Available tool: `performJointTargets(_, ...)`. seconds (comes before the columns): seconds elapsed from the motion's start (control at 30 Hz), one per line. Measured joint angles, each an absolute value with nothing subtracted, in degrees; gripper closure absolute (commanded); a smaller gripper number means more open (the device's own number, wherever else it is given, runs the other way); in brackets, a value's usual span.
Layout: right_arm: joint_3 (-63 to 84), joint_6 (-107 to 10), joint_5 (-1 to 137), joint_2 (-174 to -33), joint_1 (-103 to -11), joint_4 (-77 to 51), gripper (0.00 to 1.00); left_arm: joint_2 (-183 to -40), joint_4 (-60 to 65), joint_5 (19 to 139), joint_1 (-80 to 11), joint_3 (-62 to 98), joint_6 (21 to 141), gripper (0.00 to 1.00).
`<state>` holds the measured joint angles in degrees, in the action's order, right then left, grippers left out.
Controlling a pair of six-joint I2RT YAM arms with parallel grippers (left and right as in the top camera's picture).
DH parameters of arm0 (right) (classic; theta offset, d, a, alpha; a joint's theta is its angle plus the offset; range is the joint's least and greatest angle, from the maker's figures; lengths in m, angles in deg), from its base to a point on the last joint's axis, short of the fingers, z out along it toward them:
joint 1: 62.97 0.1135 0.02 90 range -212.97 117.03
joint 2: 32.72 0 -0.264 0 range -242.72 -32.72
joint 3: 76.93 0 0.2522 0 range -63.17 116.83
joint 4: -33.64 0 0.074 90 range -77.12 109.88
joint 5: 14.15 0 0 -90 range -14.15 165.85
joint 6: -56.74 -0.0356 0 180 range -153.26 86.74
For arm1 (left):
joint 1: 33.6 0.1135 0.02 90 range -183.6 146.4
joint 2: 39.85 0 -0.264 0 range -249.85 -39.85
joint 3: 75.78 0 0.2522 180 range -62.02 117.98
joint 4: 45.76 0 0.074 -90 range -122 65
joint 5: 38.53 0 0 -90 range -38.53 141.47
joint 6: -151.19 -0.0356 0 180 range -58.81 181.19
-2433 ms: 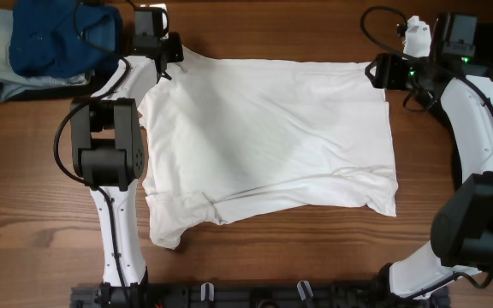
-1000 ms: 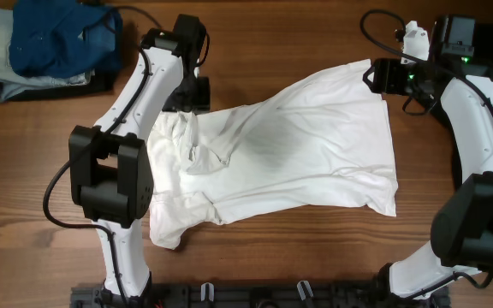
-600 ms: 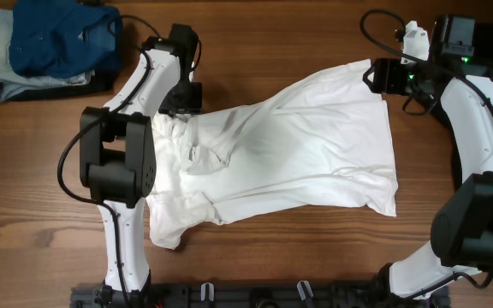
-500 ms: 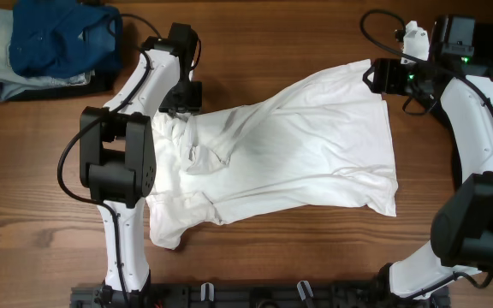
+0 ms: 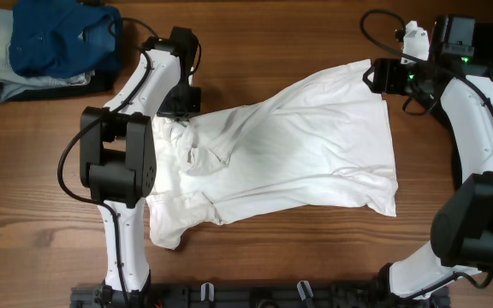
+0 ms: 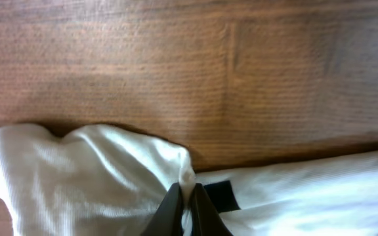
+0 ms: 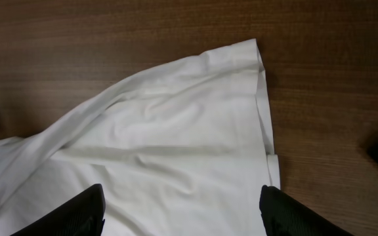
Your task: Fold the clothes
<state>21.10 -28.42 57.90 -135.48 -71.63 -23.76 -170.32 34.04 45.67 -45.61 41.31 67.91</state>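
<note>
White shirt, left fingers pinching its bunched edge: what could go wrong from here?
1. The left fingers seem to hold only a thin ridge of the white shirt; it may slip out on a pull.
2. The right fingers stand open over the far corner, gripping nothing, so the whole shirt could slide rather than spread.

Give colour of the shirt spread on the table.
White shirt, black patch by the left fingers; overhead shows the white best.

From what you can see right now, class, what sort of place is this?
Probably a robotics lab bench set up for laundry folding: white-and-black left arm and right arm at a brown wooden table, a rumpled white shirt, and a pile of folded blue clothes.
</note>
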Motion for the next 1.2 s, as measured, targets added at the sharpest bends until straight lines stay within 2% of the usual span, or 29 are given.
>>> performJointTargets(0.2, 21.10, -28.40, 57.88, -135.48, -71.63, -23.73, 0.24, -167.72, 40.25, 42.70, -42.13, 41.59, 73.09, 0.96)
performJointTargets(0.37, 21.10, -28.42, 57.88, -135.48, -71.63, -23.76, 0.24, -154.52, 46.74, 42.61, -34.18, 43.06, 77.75, 0.96)
performJointTargets(0.57, 21.10, -28.40, 57.88, -135.48, -71.63, -23.98, 0.24, -150.43, 55.03, 43.72, -32.82, 43.78, 78.78, 0.96)
performJointTargets(0.6, 21.10, -28.40, 57.88, -135.48, -71.63, -24.11, 0.24, -150.67, 55.46, 43.85, -32.91, 43.36, 78.89, 0.92)
performJointTargets(0.63, 21.10, -28.40, 57.88, -135.48, -71.63, -24.24, 0.24, -150.83, 55.57, 43.94, -32.95, 42.75, 78.97, 0.83)
performJointTargets(0.67, 21.10, -28.42, 57.88, -135.48, -71.63, -24.24, 0.24, -151.05, 55.86, 44.03, -32.95, 41.15, 79.06, 0.82)
performJointTargets(0.73, 21.10, -28.42, 57.88, -135.48, -71.63, -24.24, 0.24, -151.07, 55.18, 43.99, -32.93, 39.23, 79.28, 0.94)
performJointTargets(0.77, 21.10, -28.40, 57.88, -135.48, -71.63, -24.26, 0.24, -151.09, 54.30, 43.94, -32.93, 38.07, 79.61, 0.96)
performJointTargets(1.03, 21.10, -28.40, 57.83, -135.48, -71.63, -24.41, 0.24, -151.51, 34.37, 39.94, -29.00, 35.84, 79.54, 0.96)
performJointTargets(1.2, 21.10, -28.40, 57.68, -135.48, -71.63, -25.13, 0.20, -151.48, 36.73, 46.11, -27.90, 35.84, 76.83, 0.95)
